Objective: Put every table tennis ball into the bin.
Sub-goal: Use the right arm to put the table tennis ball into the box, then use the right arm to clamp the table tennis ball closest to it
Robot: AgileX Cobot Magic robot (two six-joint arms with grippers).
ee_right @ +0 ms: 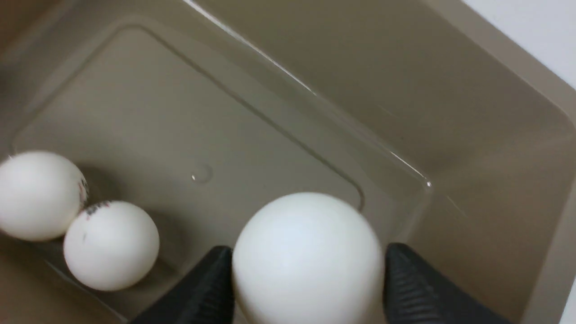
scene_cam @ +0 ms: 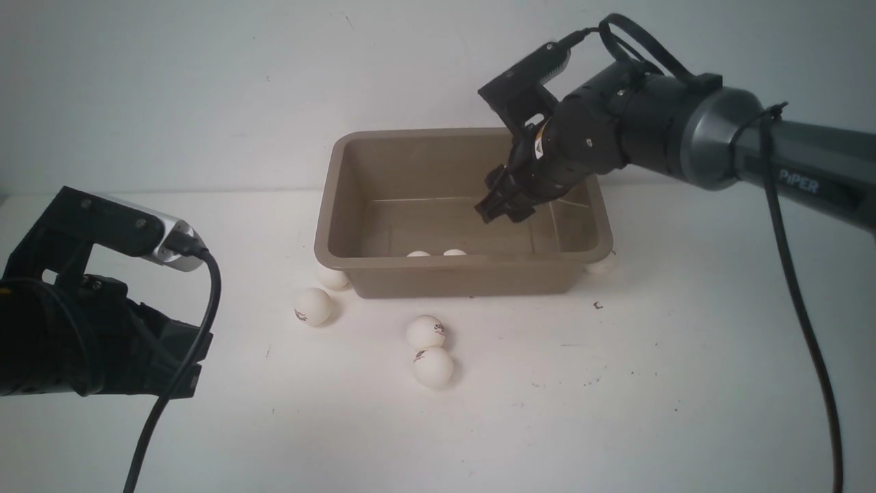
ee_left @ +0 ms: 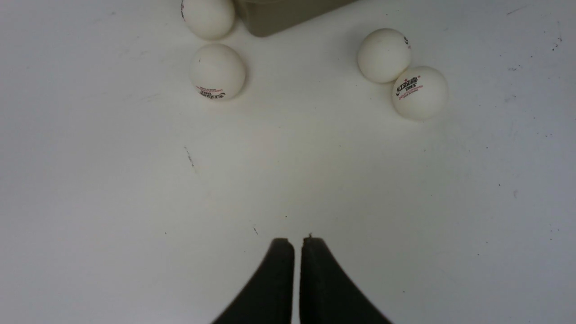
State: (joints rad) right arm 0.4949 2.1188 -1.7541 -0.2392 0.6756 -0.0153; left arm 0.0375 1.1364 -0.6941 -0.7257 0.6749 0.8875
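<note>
got a ball (ee_right: 308, 256) between the right gripper (scene_cam: 498, 211) jaws, down inside the bin (scene_cam: 465, 277); can't tell if clamped or loose. two more balls (ee_right: 110, 245) on the bin floor, other balls (scene_cam: 313, 306) outside near its front wall. left gripper (ee_left: 297, 245) pinched together, empty.

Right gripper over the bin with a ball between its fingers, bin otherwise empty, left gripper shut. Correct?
Not empty: the right wrist view shows two more balls already lying on the floor of the bin. The rest holds.
</note>
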